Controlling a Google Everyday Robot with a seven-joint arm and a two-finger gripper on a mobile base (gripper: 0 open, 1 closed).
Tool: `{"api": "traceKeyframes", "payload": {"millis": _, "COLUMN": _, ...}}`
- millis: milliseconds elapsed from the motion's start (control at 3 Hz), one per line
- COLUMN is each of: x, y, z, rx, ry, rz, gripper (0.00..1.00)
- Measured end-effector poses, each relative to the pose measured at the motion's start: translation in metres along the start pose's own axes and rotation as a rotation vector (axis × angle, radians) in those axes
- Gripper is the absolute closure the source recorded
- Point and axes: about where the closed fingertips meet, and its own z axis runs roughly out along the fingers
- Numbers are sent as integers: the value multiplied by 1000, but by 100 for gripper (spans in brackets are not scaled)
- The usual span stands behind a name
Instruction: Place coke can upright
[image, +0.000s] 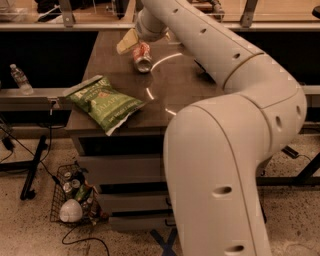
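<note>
A green crinkled chip bag lies on the front left corner of the dark brown wooden table, a dark blue bag farther back. A clear plastic water bottle stands left; a black wire basket sits on the speckled floor
</note>
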Motion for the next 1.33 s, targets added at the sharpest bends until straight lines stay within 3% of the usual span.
{"api": "traceKeyframes", "payload": {"millis": 667, "x": 2, "y": -7, "z": 24, "rx": 68, "ry": 72, "rz": 84, "gripper": 0}}
{"api": "traceKeyframes", "payload": {"millis": 1000, "x": 9, "y": -5, "z": 35, "rx": 81, "ry": 123, "rz": 96, "gripper": 0}}
{"api": "traceKeyframes", "payload": {"millis": 1333, "x": 15, "y": -1, "z": 43, "rx": 84, "ry": 162, "rz": 95, "gripper": 17}}
